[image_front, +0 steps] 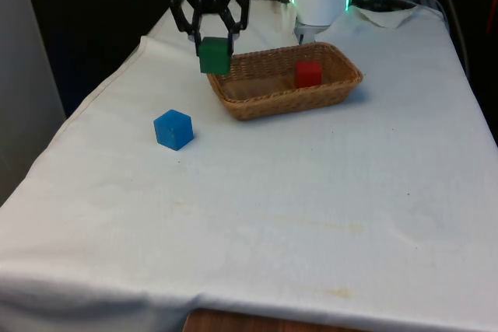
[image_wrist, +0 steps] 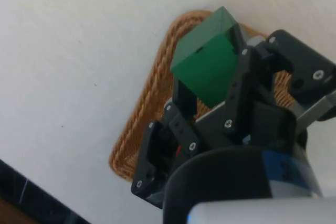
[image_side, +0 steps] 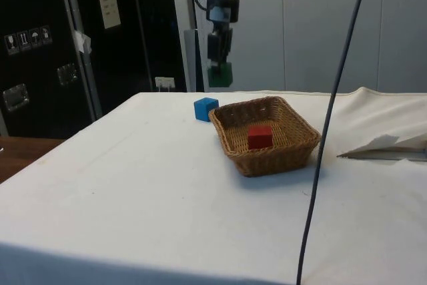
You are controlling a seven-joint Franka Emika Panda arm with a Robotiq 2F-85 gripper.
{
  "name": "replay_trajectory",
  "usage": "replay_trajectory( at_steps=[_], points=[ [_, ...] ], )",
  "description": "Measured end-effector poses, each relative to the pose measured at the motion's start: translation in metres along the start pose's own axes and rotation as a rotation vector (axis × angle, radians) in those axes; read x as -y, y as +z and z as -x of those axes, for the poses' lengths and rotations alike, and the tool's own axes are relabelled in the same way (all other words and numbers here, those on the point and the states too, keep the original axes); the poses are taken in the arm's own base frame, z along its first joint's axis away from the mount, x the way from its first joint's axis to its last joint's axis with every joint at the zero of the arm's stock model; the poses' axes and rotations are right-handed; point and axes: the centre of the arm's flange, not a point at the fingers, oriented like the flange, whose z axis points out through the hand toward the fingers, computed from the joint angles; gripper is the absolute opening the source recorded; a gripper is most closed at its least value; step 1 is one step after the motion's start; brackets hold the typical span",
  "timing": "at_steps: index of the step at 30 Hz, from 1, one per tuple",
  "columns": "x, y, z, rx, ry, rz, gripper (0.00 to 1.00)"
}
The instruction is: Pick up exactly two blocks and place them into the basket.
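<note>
My gripper (image_front: pixel 212 40) is shut on a green block (image_front: pixel 214 56), held in the air just outside the wicker basket's (image_front: pixel 257 103) corner on the front view's left. In the side view the green block (image_side: pixel 219 74) hangs under the gripper (image_side: pixel 218 63), well above the table and behind the basket (image_side: pixel 293 155). The wrist view shows the green block (image_wrist: pixel 207 62) between the fingers (image_wrist: pixel 244 77), over the basket's rim (image_wrist: pixel 152 93). A red block (image_front: pixel 308 74) lies inside the basket. A blue block (image_front: pixel 173 129) rests on the cloth to the front view's left of the basket.
A folded piece of white cloth or paper (image_side: pixel 383 148) lies on the table beyond the basket in the side view. A dark cable (image_side: pixel 333 98) hangs down across the side view. The table's left edge (image_front: pixel 93 99) runs close to the blue block.
</note>
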Motion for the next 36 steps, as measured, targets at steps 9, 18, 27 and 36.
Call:
replay_trajectory(
  at_steps=[9,18,27,36],
  points=[
    [0.008,0.021,0.032,-0.002,-0.003,0.014,0.05],
    [0.025,0.036,0.067,-0.009,0.0,0.011,0.05],
    [0.041,0.048,0.095,-0.002,0.004,-0.002,0.05],
    [0.053,0.062,0.114,0.013,0.013,0.0,0.05]
  ],
)
